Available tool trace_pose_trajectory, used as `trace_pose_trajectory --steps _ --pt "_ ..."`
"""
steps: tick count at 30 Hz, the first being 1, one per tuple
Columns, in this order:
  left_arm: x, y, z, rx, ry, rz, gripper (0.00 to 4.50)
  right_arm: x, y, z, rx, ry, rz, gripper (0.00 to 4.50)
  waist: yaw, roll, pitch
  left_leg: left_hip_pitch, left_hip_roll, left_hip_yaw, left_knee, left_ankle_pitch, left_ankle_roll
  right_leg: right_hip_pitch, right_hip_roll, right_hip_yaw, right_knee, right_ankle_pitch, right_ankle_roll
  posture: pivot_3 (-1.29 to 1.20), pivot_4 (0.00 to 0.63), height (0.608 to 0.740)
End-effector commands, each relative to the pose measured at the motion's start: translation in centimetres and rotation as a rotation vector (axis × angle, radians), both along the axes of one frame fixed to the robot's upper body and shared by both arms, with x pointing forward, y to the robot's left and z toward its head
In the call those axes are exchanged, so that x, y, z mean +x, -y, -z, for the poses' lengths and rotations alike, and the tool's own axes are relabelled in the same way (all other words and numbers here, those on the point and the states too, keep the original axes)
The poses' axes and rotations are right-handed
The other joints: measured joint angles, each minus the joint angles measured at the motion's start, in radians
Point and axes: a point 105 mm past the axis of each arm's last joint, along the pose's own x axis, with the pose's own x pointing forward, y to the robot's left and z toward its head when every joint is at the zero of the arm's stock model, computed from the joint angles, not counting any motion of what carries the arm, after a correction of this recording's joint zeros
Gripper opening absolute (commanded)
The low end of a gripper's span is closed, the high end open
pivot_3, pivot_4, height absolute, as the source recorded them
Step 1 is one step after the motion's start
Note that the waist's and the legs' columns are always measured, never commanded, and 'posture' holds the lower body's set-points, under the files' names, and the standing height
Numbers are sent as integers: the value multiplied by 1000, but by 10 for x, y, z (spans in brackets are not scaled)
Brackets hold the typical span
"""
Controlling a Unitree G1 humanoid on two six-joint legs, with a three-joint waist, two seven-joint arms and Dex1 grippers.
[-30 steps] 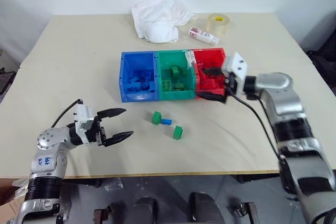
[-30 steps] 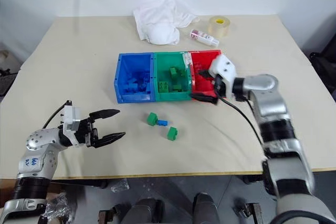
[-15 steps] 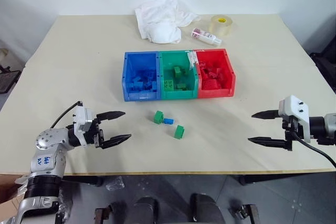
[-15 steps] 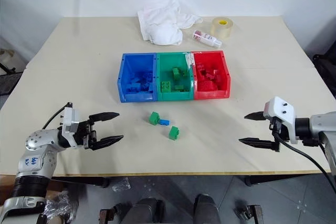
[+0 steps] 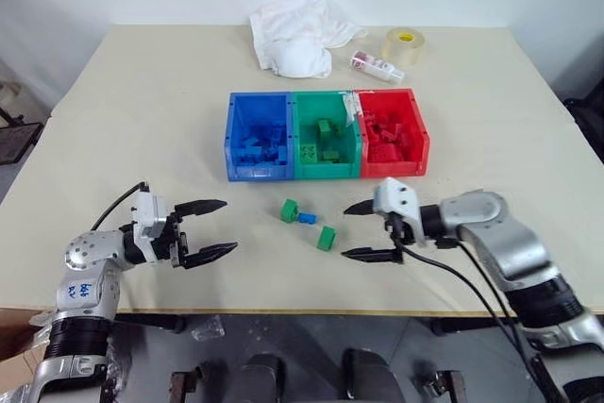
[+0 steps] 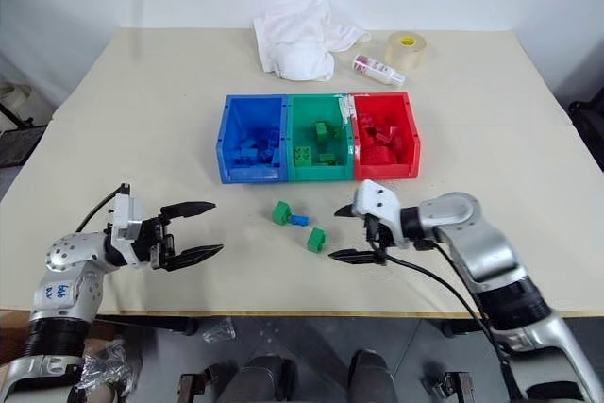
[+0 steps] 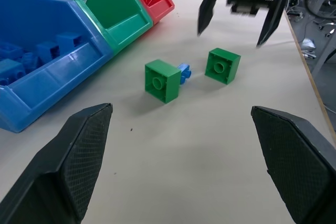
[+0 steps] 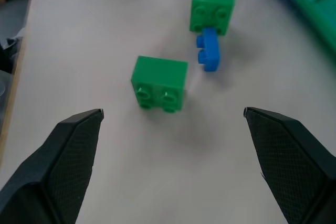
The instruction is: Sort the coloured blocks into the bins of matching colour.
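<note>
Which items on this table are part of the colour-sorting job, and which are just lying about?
Part of the job:
- blue bin, green bin, red bin, with blocks inside
- two loose green blocks
- loose blue block

Just lying about:
- white cloth
- clear tape roll
- small bottle

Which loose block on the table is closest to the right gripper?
The green studded plastic brick lying alone, just beside the open right gripper; the other green brick touches the small blue brick.
</note>
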Motion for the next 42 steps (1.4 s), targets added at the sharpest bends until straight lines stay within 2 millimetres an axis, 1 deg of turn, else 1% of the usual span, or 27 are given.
trace_pose_trajectory --steps 1,2,5,6,9,11,12,14,16,20,21,25,27,28,33,34,36,38,40,42 --pt "-6 -1 -9 -10 47 -8 4500 5 -15 2 34 16 -17 4479 -1 0 0 0 0 0 0 0 0 0 0 0 0 0 0 0 150 740" --pt "-7 -2 -9 -11 46 -12 4500 6 -19 3 42 13 -20 4479 -2 0 0 0 0 0 0 0 0 -1 0 0 0 0 0 0 150 740" --pt "-10 -3 -7 -11 41 -24 4500 3 -28 5 69 5 -43 3870 -2 0 0 0 0 0 0 0 0 0 0 0 1 0 0 0 150 740" --pt "-11 -3 -6 -12 40 -29 4500 2 -31 4 85 3 -46 3596 -1 0 0 0 0 0 0 0 0 0 0 0 1 0 0 0 150 740" --pt "-11 -3 -6 -14 39 -39 4500 1 -34 -5 125 12 -43 2539 0 0 0 0 0 -1 0 0 0 0 0 0 1 0 0 0 150 740" --pt "-11 -4 -6 -16 39 -43 4500 1 -31 -17 151 37 -37 1829 -1 0 0 0 0 -1 0 0 0 0 0 0 1 0 0 0 150 740" --pt "-11 -4 -6 -16 38 -45 4500 1 -30 -21 159 46 -33 1611 -1 0 0 0 0 -1 0 0 0 0 0 0 1 0 0 0 150 740" --pt "-10 -4 -7 -17 37 -46 4500 5 -30 -35 185 73 -24 1613 -1 0 0 0 0 -1 0 0 0 0 0 0 1 0 0 0 150 740" --pt "-9 -4 -6 -18 36 -47 4500 16 -31 -56 234 128 8 1613 -2 0 0 0 0 -1 0 0 0 0 0 0 1 0 0 0 150 740" --pt "-7 -1 -6 -21 36 -40 4500 55 -34 -90 284 237 99 1613 -19 0 0 0 0 0 0 0 -1 -1 1 0 1 0 0 0 150 740" --pt "-6 0 -6 -22 37 -38 4500 67 -35 -93 273 252 131 1613 -24 0 0 1 0 -1 -1 0 -1 -1 1 0 2 0 0 0 150 740" --pt "-2 2 -7 -24 42 -31 4500 105 -38 -104 244 332 232 1613 -30 0 0 1 0 -1 -2 0 -1 -2 0 -1 3 0 0 0 150 740" --pt "0 3 -7 -25 45 -28 4500 118 -39 -109 246 352 280 2330 -37 0 0 1 -1 -2 -2 0 -1 -2 0 -1 3 0 0 0 150 740" --pt "0 3 -7 -26 46 -27 4500 121 -40 -111 245 360 282 2568 -39 0 0 0 -1 -2 -2 0 -1 -2 0 -1 3 0 0 0 150 740" --pt "1 4 -7 -28 48 -23 4500 124 -41 -117 249 391 261 4289 -57 0 0 0 -1 -4 -3 0 -1 -2 0 -2 4 0 0 0 150 740" --pt "0 4 -7 -28 48 -22 4500 123 -40 -118 250 394 255 4471 -59 0 0 0 -1 -4 -3 0 -1 -2 0 -2 4 0 0 0 150 740" --pt "0 4 -7 -29 46 -19 4500 119 -36 -118 252 396 230 4471 -62 0 0 0 0 -4 -3 0 -1 -2 0 -2 4 0 0 0 150 740" --pt "0 4 -6 -29 44 -16 4500 110 -31 -117 251 389 184 4471 -62 0 0 0 0 -4 -3 0 -1 -2 0 -2 4 0 0 0 150 740" --pt "-1 5 -5 -29 41 -13 4500 97 -26 -114 246 372 129 4471 -58 0 0 0 0 -4 -3 0 -1 -2 0 -2 4 0 0 0 150 740" --pt "0 5 -5 -29 40 -12 4500 76 -15 -106 226 345 46 4471 -48 0 0 0 -1 -4 -3 0 -1 -2 0 -2 4 0 0 0 150 740"
